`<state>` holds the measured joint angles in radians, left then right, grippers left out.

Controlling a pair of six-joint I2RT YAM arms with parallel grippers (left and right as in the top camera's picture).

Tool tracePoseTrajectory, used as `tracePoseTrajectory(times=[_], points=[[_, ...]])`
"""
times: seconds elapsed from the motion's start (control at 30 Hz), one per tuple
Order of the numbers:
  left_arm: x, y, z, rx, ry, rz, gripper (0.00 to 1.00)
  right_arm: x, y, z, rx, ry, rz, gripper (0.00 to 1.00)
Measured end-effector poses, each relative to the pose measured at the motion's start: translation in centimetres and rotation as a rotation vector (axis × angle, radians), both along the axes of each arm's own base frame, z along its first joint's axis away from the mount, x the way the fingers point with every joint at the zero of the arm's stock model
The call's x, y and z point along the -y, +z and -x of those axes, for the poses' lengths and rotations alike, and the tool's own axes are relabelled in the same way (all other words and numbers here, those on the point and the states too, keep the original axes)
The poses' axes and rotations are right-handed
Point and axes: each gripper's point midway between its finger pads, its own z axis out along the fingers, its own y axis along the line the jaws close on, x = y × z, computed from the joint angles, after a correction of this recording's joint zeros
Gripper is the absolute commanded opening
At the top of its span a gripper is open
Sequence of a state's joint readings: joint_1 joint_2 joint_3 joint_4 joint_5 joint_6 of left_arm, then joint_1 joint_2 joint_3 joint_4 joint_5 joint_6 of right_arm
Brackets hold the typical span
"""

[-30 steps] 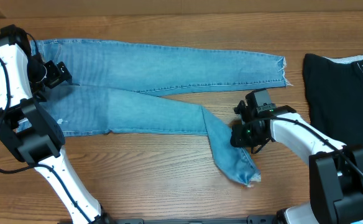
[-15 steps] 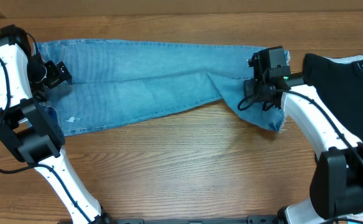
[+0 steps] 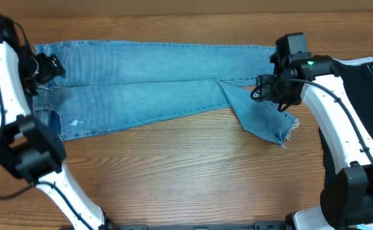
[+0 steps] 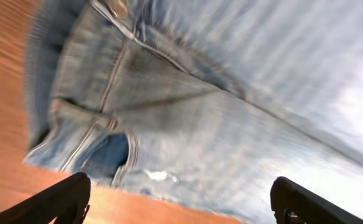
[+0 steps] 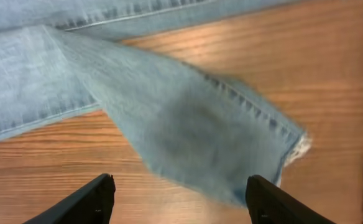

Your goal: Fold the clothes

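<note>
From where I sit, the wooden table [image 3: 174, 179] fills the overhead view. The jeans [image 3: 142, 83] lie flat along its far side, waist to my left and legs running right. The far leg lies straight. The near leg lies beside it until past the middle, where its lower part turns and slants toward the near right, onto bare wood.

A black garment [image 3: 365, 89] lies at the right edge, apart from the denim, with the right arm [image 3: 340, 121] crossing in front of it. The left arm [image 3: 7, 128] rises along the left edge and bends over the waist end.

The left gripper [image 4: 180, 202] hangs above the seat of the jeans, its jaws spread wide and nothing between them. Its wrist picture is smeared, so I can't make out much of the stitching.

The right gripper [image 5: 180, 199] is above the slanted leg end. Its fingers [image 5: 88, 199] stand well apart and pinch nothing. The denim below them looks blurred (I can't tell whether that cloth has settled flat on the wood).

Smaller still: the frayed hem [image 3: 287, 137] at the tip of the slanted leg, a small pale rip [image 3: 76, 122] near the waist end, and a sliver of white cloth [image 3: 367, 61] at the far edge of the black garment.
</note>
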<state>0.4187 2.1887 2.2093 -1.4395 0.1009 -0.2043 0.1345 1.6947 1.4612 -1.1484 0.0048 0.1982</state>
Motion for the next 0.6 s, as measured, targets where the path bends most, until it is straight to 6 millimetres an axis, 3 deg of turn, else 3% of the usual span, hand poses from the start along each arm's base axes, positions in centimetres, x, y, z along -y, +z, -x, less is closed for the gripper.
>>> tracePoseTrajectory(times=[0.07,0.13,0.2,0.23,0.27,0.33,0.47,0.6], points=[[0.6,4.1,0.4,0.086,-0.006,-0.023,1.00,1.0,-0.3,1.2,-0.057,-0.095,-0.014,0.66],[1.2,5.7,0.6,0.118,-0.012,-0.023,1.00,3.3,-0.4,1.7,-0.089,-0.208,-0.024,0.63],[1.5,5.6,0.7,0.110,-0.016,-0.014,1.00,5.7,-0.6,1.7,-0.096,-0.297,-0.031,0.59],[1.6,5.4,0.6,0.108,-0.018,-0.005,1.00,5.9,-0.6,1.7,-0.096,-0.310,-0.032,0.59],[1.8,5.3,0.5,0.108,-0.021,-0.001,1.00,8.3,-1.3,1.7,-0.110,-0.383,-0.031,0.59],[2.0,5.3,0.4,0.111,-0.027,0.002,1.00,9.8,-3.0,1.7,-0.140,-0.435,-0.033,0.62],[2.9,5.3,0.0,0.114,-0.046,0.006,1.00,10.2,-7.7,1.4,-0.219,-0.463,-0.032,0.64],[2.9,5.3,0.0,0.115,-0.048,0.009,1.00,10.2,-9.8,1.3,-0.249,-0.506,-0.035,0.64]])
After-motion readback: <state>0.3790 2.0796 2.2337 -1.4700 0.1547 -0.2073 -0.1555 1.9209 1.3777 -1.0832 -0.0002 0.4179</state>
